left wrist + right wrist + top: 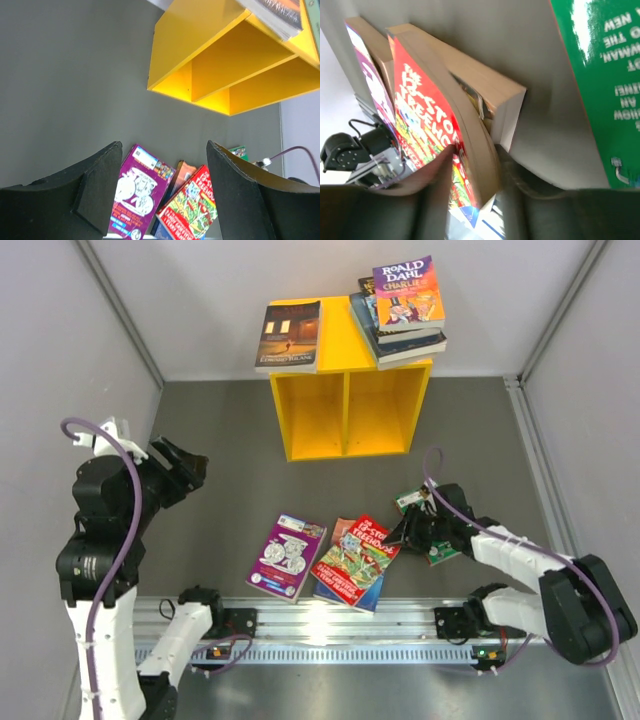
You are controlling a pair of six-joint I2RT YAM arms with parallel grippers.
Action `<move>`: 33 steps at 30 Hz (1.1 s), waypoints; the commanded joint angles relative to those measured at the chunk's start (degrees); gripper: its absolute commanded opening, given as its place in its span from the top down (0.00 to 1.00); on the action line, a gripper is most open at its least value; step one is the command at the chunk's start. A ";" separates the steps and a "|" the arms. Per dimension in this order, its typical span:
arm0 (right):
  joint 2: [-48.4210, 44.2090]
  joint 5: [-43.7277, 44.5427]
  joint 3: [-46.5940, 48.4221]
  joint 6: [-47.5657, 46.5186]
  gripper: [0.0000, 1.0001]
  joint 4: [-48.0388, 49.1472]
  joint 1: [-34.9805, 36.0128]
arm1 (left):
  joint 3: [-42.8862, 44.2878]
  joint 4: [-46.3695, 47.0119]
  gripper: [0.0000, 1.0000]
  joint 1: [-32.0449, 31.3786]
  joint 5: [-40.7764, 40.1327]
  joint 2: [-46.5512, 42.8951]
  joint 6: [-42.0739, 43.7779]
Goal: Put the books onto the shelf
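Books (408,290) are part stacked on the shelf (345,340) top, others on the table (230,440); right gripper (405,532) jaws pinch the red book (357,558) by its edge to lift it; left gripper (188,468) hangs wide, empty

The left arm (98,540) stands tall, left claw (195,472) gaping wide, empty. The right arm (520,558) reaches low and leftward, right claw (404,528) tipped downward.

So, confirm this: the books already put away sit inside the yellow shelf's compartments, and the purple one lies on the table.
No. The compartments of the shelf are empty; those books lie on its flat top, dark book left, Roald Dahl stack right, per the top external view. The purple book is on the table.
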 commanded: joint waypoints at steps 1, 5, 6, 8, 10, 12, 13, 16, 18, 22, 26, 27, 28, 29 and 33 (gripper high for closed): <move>-4.65 2.71 -1.08 -1.40 0.69 -3.50 1.60 | -2.42 -1.99 0.27 -0.02 0.53 -2.67 -0.16; -11.58 5.25 0.84 -2.98 0.83 -13.23 1.87 | -8.21 -2.34 0.27 -0.02 2.99 -5.83 -1.39; -12.73 5.69 1.37 -3.77 0.87 -14.84 1.87 | -9.10 -2.26 0.27 -0.02 3.60 -6.27 -1.66; -15.54 7.01 3.56 -4.48 1.00 -18.53 1.87 | -10.68 -1.91 0.28 -0.02 5.88 -7.59 -2.36; -17.05 7.46 5.32 -5.79 1.00 -22.83 1.95 | -12.88 -0.77 0.28 -0.02 7.82 -8.30 -2.62; -18.81 8.25 8.75 -7.11 1.00 -26.25 1.95 | -14.64 0.46 0.28 -0.02 11.76 -9.09 -2.80; -19.42 8.34 10.15 -7.55 1.00 -27.15 1.87 | -15.16 2.38 0.28 -0.02 13.52 -9.26 -2.71; -19.51 6.59 18.48 -9.49 1.00 -29.87 2.22 | -17.89 7.82 0.27 -0.02 23.35 -9.71 -2.97; -19.25 4.48 21.93 -10.89 1.00 -29.79 2.39 | -20.00 10.47 0.27 -0.02 32.05 -9.01 -3.33; -17.50 -7.35 30.53 -13.44 1.00 -27.42 3.27 | -21.58 16.63 0.27 -0.02 39.90 -8.30 -3.68; -17.31 -17.92 33.11 -9.87 1.00 -19.99 3.54 | -22.28 19.62 0.26 -0.02 43.50 -6.46 -2.98; -17.40 -19.68 33.02 -8.28 1.00 -17.69 3.71 | -22.72 20.15 0.26 -0.02 44.03 -6.19 -2.89; -17.84 -22.14 32.93 -6.78 1.00 -15.14 3.97 | -23.25 20.94 0.26 -0.02 44.73 -5.84 -3.15; -18.10 -23.03 32.84 -4.07 1.00 -13.03 4.06 | -24.13 21.56 0.26 -0.02 44.91 -5.84 -3.50; -18.11 -24.80 32.84 -0.62 1.00 -7.21 4.59 | -27.12 28.39 0.26 -0.11 46.93 -5.66 -6.75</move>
